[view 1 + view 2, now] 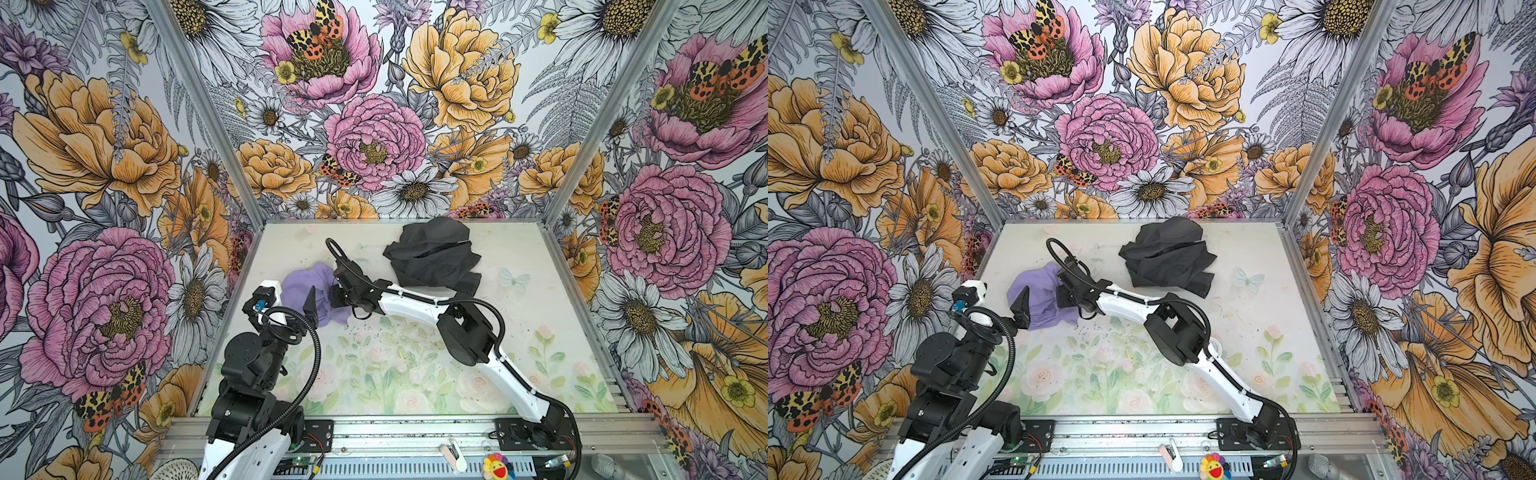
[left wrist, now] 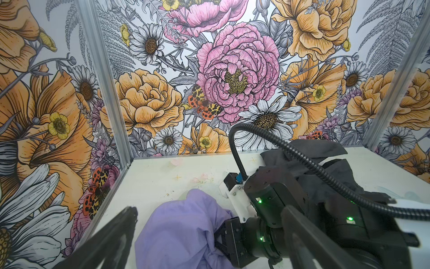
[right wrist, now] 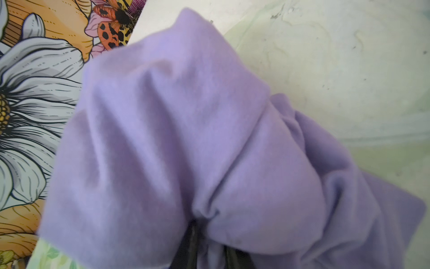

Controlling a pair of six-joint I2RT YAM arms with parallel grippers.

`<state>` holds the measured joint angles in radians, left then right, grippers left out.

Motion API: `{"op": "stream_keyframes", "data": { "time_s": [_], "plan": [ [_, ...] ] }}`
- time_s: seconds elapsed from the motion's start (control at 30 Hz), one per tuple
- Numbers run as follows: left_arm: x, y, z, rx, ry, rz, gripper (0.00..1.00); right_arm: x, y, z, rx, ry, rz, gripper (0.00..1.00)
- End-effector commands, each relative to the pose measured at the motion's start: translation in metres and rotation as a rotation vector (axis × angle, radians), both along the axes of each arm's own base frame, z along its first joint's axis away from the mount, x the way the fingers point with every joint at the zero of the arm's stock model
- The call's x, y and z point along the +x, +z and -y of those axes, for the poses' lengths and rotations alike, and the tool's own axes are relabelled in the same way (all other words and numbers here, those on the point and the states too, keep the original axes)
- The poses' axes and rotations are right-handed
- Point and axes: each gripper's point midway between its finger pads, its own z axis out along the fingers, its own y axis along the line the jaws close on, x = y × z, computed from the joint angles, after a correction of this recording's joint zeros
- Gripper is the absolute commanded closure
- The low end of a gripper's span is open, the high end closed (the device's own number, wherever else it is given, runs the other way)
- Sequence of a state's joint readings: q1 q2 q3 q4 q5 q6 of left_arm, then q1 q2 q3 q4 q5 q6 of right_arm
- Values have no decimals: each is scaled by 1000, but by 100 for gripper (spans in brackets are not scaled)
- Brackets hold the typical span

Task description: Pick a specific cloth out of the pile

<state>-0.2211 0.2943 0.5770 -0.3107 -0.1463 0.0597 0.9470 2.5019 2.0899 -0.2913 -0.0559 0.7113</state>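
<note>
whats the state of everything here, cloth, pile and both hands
cloth: crumpled on the table, apart from the pile
pile: heaped at the back, no hand on it
left hand: open, empty, near the cloth
right hand: fingers around a bunched fold of cloth, grip unclear

Front and right side of the bench (image 1: 540, 340) are wide open; pile (image 1: 432, 253) hogs back-middle, cloth (image 1: 301, 286) and right arm (image 1: 415, 302) clog the left.

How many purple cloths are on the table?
1. The purple cloth lies left of middle on the table, bunched at the right pincer, apart from the dark pile farther back. Another could be hidden under that pile.
</note>
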Motion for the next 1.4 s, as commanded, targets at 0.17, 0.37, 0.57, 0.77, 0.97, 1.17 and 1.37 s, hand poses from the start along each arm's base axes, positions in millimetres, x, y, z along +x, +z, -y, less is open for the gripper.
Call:
{"op": "stream_keyframes", "data": {
  "time_s": [0.17, 0.37, 0.57, 0.77, 0.97, 1.17, 1.37],
  "plan": [
    [2, -5, -5, 14, 27, -4, 1, -17, 137, 2, 111, 29, 189, 45],
    [1, -4, -7, 15, 37, -1, 1, -29, 188, 12, 141, 24, 274, 30],
    [0, -3, -11, 15, 59, 4, 1, -37, 227, 27, 153, 7, 348, 23],
    [0, -3, -13, 18, 71, 6, 1, -41, 260, 53, 141, -28, 431, 18],
    [1, -3, -16, 23, 87, 8, 1, -48, 302, 100, 104, -93, 556, 15],
    [10, 10, -20, 7, 124, -16, 1, -64, 331, 180, 43, -187, 691, 10],
    [29, 21, -28, -80, 195, -57, 1, -76, 332, 289, 28, -359, 780, 8]
  ]
}}
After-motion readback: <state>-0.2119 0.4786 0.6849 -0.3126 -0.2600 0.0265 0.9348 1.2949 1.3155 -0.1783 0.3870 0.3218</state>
